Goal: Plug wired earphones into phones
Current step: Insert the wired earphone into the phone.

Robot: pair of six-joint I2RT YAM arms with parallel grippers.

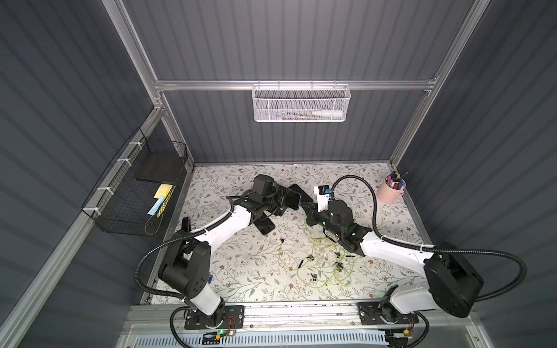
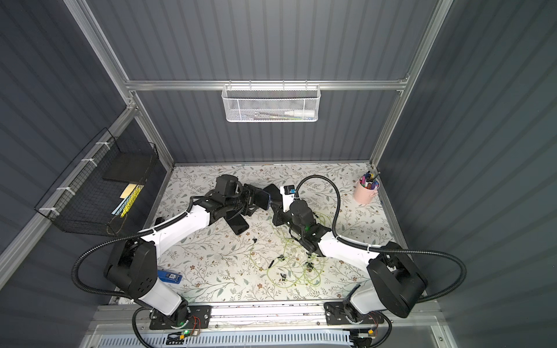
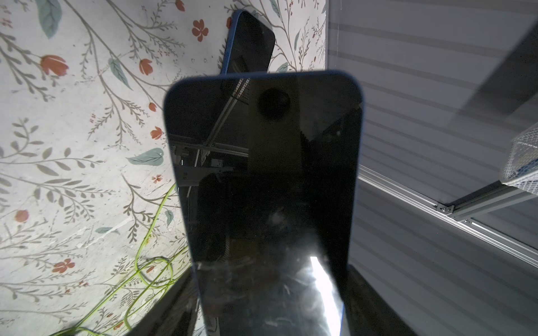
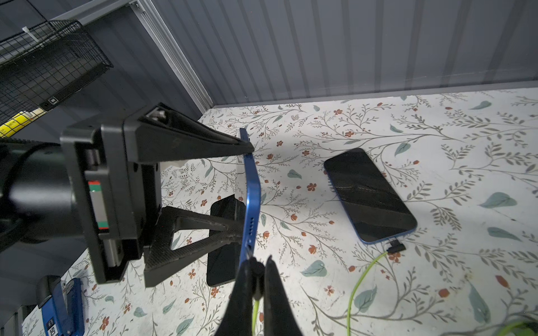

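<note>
The blue-edged phone (image 3: 262,174) is held clear of the floral surface (image 4: 451,139). It is clamped across its long edges by the left end effector (image 4: 246,189), and its bottom edge is turned toward the right arm. The right end effector (image 4: 260,263) is clenched on a black plug (image 4: 256,272), from which a yellow-green cable (image 4: 255,312) trails away. The plug tip is met with the phone's bottom edge, but whether it is seated cannot be told.

Insertion is judged to be the step in hand. The plug should be lined up with the port and pushed straight along the phone's length while the phone is braced firmly. A tilted push would probably jam the plug or let it slip.

A second phone (image 4: 369,195) lies flat with an angled plug (image 4: 396,248) at its end. A third phone (image 4: 222,253) lies flat, partly hidden behind the held one.
</note>
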